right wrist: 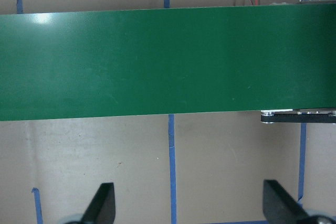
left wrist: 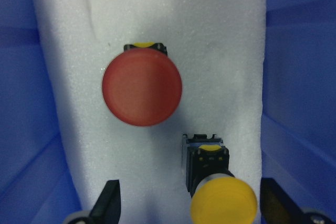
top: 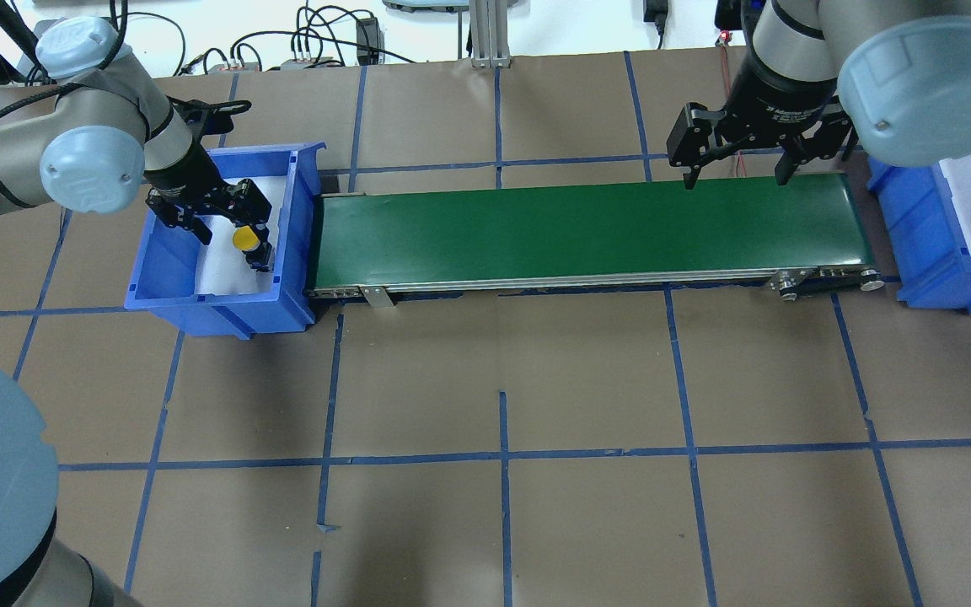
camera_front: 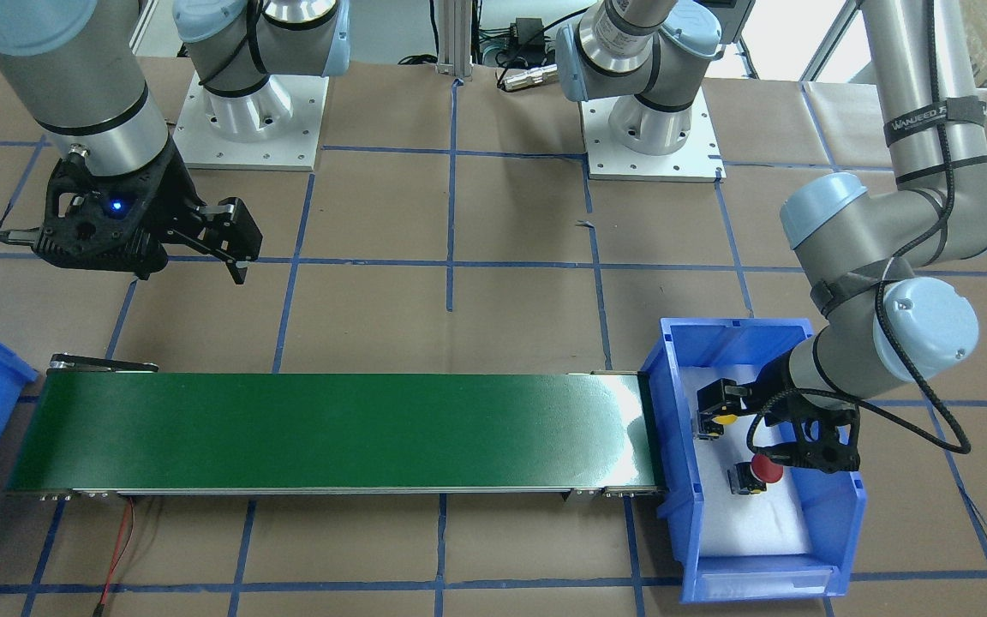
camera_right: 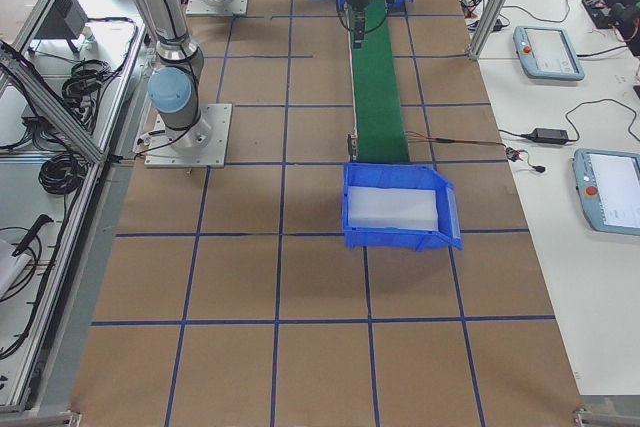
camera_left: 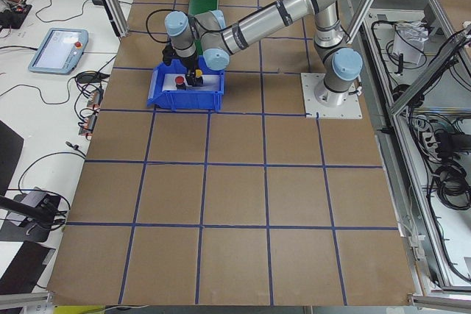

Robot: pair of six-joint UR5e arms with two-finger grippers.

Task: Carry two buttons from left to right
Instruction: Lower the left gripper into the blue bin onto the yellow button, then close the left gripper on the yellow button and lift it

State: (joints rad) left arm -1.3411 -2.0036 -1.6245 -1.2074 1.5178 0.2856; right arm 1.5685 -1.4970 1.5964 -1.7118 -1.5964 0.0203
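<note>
The yellow button (left wrist: 223, 201) and the red button (left wrist: 142, 88) stand on white foam in the blue bin (top: 157, 282) at the belt's left end. My left gripper (left wrist: 191, 208) is open and low in this bin. The yellow button sits between its fingers, nearer one of them, and neither finger touches it. The red button stands just beyond the fingertips. In the front view both show, yellow (camera_front: 725, 420) and red (camera_front: 766, 467), beside the left gripper (camera_front: 755, 433). My right gripper (top: 734, 173) is open and empty above the far edge of the green conveyor belt (top: 587, 228).
A second blue bin (top: 924, 253) with white foam stands at the belt's right end. The left bin's walls (camera_front: 682, 514) close in the left gripper on all sides. Red and black wires (camera_front: 121, 548) trail from the conveyor on brown paper with blue tape lines.
</note>
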